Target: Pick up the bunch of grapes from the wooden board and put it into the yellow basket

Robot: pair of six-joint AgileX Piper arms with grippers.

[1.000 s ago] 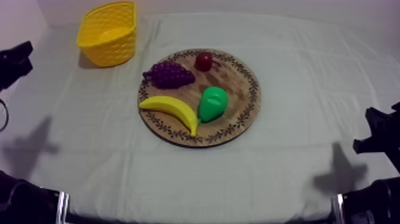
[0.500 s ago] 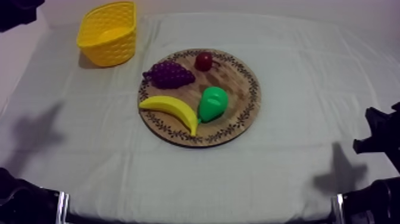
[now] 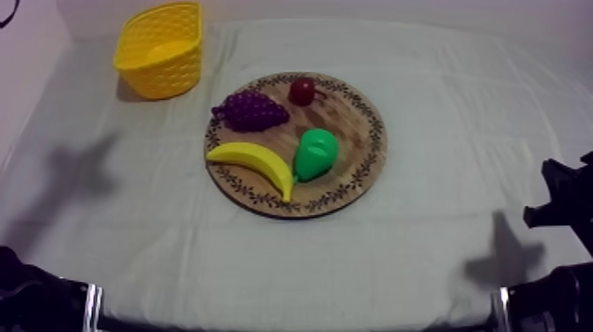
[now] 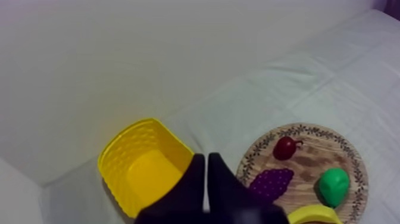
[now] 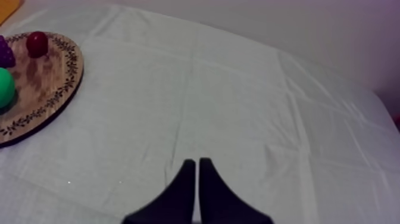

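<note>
Hovering high near the yellow basket (image 3: 163,79), left gripper (image 4: 206,157), fingers pressed together, should spread them before descending squarely onto the bunch of grapes (image 3: 251,110); right gripper (image 5: 196,161) closed too.

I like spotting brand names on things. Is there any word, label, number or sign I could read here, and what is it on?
None: no readable text on anything in these views.
wooden board: its rim carries an ornamental pattern, not letters.
yellow basket, bunch of grapes, banana, pear, small red fruit, cloth: all unmarked.
</note>
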